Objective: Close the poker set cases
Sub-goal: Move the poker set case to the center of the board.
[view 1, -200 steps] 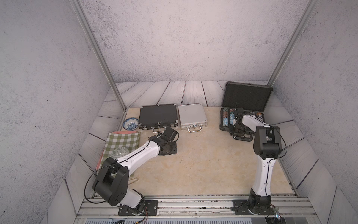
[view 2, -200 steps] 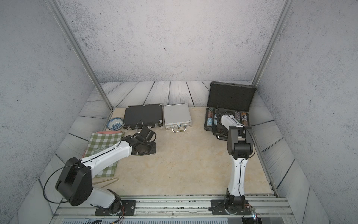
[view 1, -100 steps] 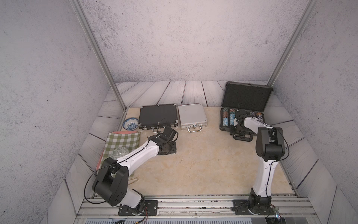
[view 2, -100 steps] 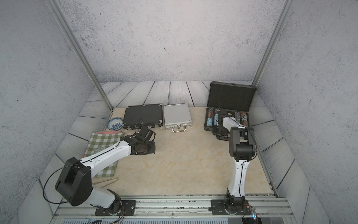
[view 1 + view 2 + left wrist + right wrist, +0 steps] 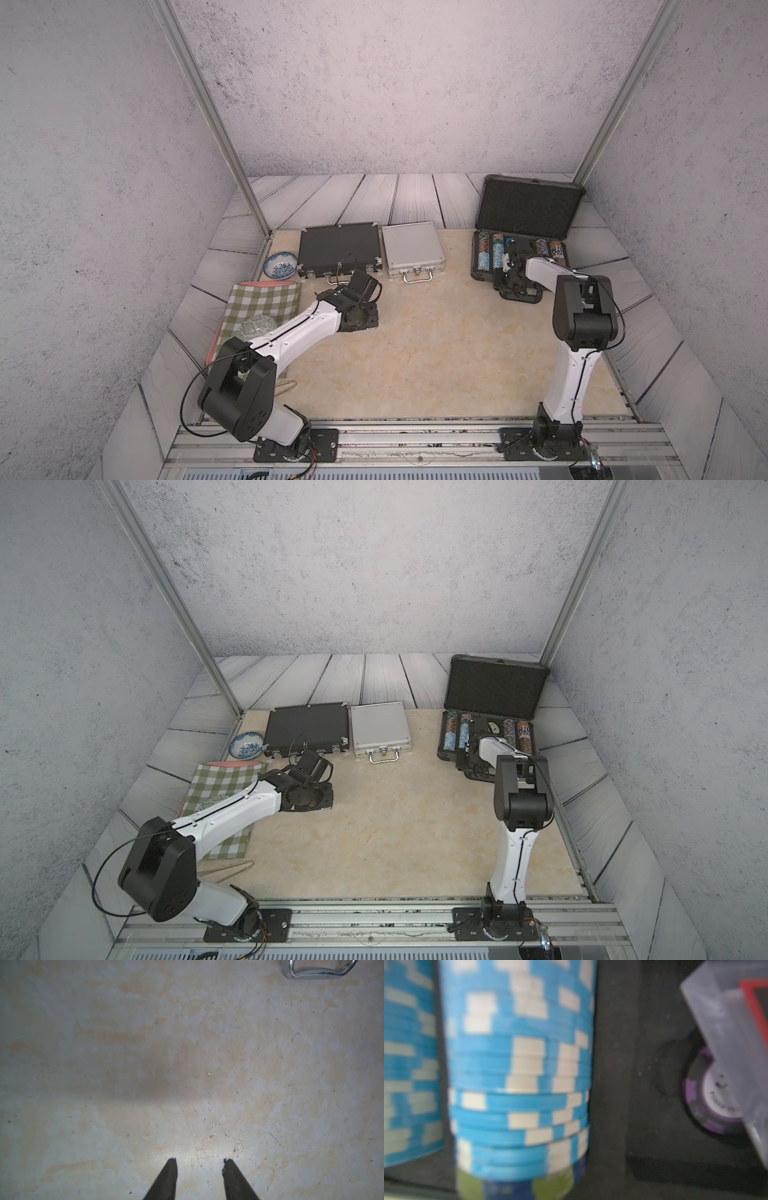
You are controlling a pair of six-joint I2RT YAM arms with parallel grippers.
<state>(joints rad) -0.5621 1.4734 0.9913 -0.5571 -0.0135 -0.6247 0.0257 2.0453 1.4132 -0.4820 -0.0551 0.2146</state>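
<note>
The left fingers (image 5: 168,1178) stand apart over the bare worktop (image 5: 187,1064) and hold nothing. Just beyond them lie the black case (image 5: 338,249) and the silver case (image 5: 411,249), both shut. The grey case (image 5: 528,208) stands open, and the right arm (image 5: 544,270) reaches into its tray. Its fingers are hidden, so I cannot tell their state.

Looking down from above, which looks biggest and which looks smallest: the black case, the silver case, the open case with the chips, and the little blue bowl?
In a top view, largest to smallest:
open grey case, with its lid up
black case
silver case
blue bowl
</note>
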